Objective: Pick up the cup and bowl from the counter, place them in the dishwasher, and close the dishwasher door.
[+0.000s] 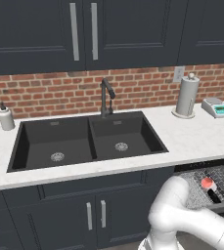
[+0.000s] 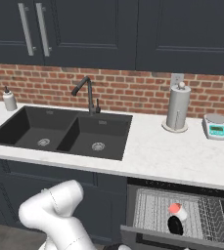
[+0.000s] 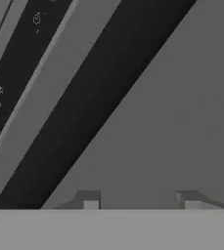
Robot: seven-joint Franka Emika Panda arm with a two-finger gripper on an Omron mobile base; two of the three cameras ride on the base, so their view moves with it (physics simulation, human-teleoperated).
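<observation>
Counter [image 2: 152, 151]: white speckled stone, black double sink [image 2: 59, 132] cut in. Soap bottle [image 2: 9, 100] stood at far left by the brick wall. Paper towel roll [image 2: 177, 107] and white-and-teal scale [image 2: 215, 127] stood right of the sink, near each other.

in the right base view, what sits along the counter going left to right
soap bottle → sink → faucet → paper towel roll → scale
</observation>
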